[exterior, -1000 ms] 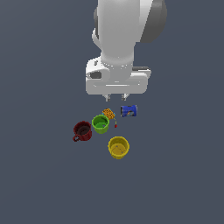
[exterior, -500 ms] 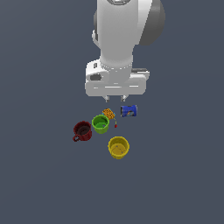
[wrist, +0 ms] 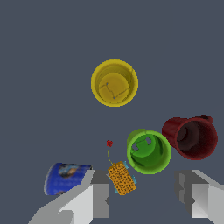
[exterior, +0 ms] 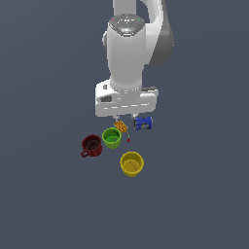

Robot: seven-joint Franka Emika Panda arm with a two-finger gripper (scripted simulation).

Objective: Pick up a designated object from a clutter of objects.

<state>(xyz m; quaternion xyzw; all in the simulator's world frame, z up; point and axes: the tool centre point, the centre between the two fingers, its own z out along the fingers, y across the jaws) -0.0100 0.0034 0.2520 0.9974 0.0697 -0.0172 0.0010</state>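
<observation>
The bright green cup [exterior: 112,138] stands upright on the floor between the dark red handled mug [exterior: 91,146] and the small orange patterned piece [exterior: 120,127]. The yellow cup [exterior: 132,163] stands apart, nearer the camera. The blue can [exterior: 143,123] lies on its side beside the orange piece. My gripper [exterior: 125,118] is open and empty, above the orange piece, just behind the green cup. In the wrist view the orange piece sits between the fingers [wrist: 94,192], with the red mug [wrist: 191,136], yellow cup [wrist: 114,83], blue can [wrist: 65,178] and green cup around it.
The items stand on a plain dark grey floor [exterior: 48,204]. A small red marker on a thin line [wrist: 109,143] shows next to the orange piece.
The gripper has come lower toward the clutter. Its fingertips are still well above the orange piece. The objects have not moved.
</observation>
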